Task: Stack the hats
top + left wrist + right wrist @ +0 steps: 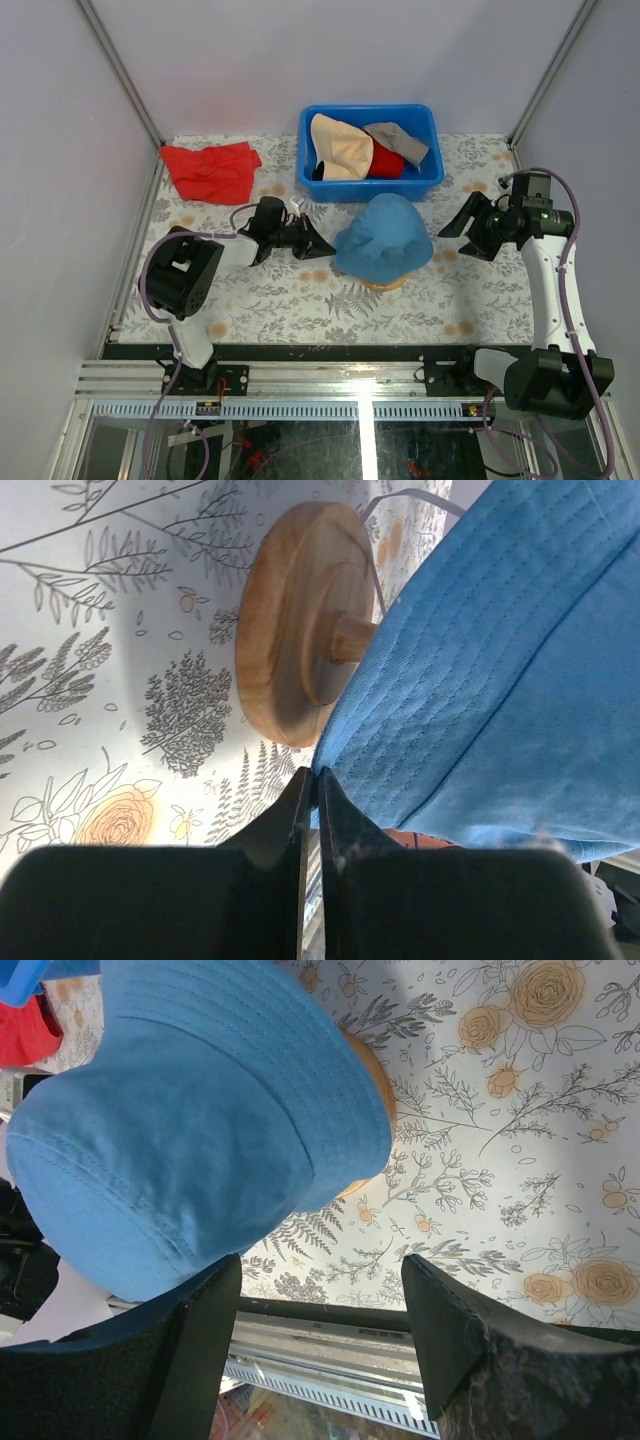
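Pressing together at the brim edge of the blue hat (490, 680), the left jaws are fully closed, probably to tug it; I cannot tell whether they caught fabric. The hat caps the wooden stand (285, 630) mid-worktop. The right jaws gape wide and empty beside it. The peach hat (340, 145), red hat (386, 162) and grey hat (405, 140) wait in the blue bin (370, 187) behind.

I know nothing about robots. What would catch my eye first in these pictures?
A bright blue hat sits on a wooden stand mid-table, with the left gripper shut right at its brim edge and the right gripper open on its other side. Behind it, a blue bin holds a peach hat, a red hat and a grey hat, and a crumpled red cloth lies at the back left.
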Robot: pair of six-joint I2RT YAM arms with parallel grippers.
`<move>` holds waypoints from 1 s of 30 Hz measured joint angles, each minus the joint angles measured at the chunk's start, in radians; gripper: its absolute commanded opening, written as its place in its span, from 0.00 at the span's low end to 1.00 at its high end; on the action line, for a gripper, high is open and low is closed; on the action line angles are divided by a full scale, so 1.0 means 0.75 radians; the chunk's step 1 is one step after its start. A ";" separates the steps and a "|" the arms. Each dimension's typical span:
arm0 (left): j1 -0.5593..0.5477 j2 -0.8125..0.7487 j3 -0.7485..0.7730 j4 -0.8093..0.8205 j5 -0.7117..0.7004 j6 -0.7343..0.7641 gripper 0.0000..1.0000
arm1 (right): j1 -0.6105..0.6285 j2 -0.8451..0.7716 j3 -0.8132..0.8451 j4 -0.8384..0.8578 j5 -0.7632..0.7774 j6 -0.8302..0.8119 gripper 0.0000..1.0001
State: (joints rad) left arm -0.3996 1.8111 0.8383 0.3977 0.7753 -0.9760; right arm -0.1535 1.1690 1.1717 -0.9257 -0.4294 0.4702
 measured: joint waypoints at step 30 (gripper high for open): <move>0.010 -0.115 0.190 -0.269 -0.084 -0.017 0.44 | -0.046 0.421 -0.005 0.587 -0.262 0.223 0.45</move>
State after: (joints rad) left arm -0.3923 1.7245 0.9806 0.1963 0.7124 -0.9890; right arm -0.1883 1.4845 1.1683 -0.4850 -0.6262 0.6376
